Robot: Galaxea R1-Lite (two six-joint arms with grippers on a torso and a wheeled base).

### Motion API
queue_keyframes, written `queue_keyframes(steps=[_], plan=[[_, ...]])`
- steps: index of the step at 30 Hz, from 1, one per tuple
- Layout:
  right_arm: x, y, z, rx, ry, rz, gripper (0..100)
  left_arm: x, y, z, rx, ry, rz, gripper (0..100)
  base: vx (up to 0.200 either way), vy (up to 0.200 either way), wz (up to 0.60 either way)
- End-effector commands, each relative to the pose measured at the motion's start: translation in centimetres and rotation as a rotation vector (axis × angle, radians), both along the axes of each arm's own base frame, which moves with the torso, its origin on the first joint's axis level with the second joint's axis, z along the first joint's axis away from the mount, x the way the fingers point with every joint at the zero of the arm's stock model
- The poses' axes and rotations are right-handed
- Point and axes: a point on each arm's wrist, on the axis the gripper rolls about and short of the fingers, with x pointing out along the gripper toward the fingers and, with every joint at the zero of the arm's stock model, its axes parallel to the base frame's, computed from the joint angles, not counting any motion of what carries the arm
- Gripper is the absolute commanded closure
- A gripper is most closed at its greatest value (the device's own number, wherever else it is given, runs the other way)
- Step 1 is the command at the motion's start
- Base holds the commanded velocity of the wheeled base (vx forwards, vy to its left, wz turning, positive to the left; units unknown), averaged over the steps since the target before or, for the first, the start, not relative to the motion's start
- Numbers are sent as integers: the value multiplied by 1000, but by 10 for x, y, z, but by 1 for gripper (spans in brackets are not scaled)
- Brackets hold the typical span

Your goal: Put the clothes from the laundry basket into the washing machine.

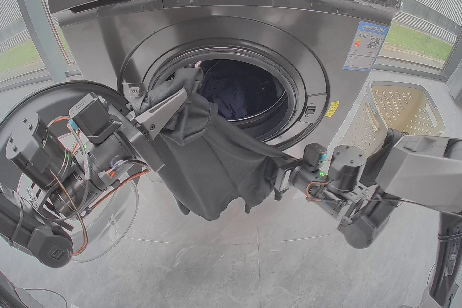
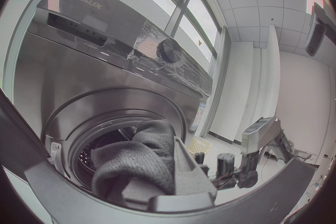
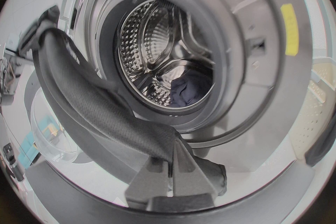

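A grey garment point(image 1: 211, 164) is held stretched between both grippers in front of the washer point(image 1: 240, 30). One bunched end is clamped by the left gripper point(image 1: 180, 99) at about 9 o'clock on the rim of the drum point(image 1: 269, 97), just at the mouth. The other end is pinched by the closed right gripper point(image 3: 172, 156) at about 5 o'clock, below the mouth. The middle is left hanging outside the drum, above the floor point(image 1: 250, 265). A blue garment point(image 3: 189, 90) is seen lying low inside the drum. The door point(image 1: 29, 102) is swung open at 9 o'clock. The basket point(image 1: 423, 102) is set at 3 o'clock beside the washer, and its contents cannot be told.
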Motion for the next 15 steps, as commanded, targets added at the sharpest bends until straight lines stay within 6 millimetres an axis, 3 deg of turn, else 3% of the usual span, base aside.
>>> queue_keyframes(steps=[1, 8, 15], plan=[[-35, -51, 65, 59, -96, -68, 100, 5, 9, -1, 2, 4, 39, 100, 0, 0, 0], [-67, -67, 95, 102, -153, -65, 100, 5, 10, -1, 4, 2, 46, 100, 0, 0, 0], [-70, -70, 98, 106, -161, -71, 100, 4, 11, -1, 0, 2, 55, 100, 0, 0, 0]])
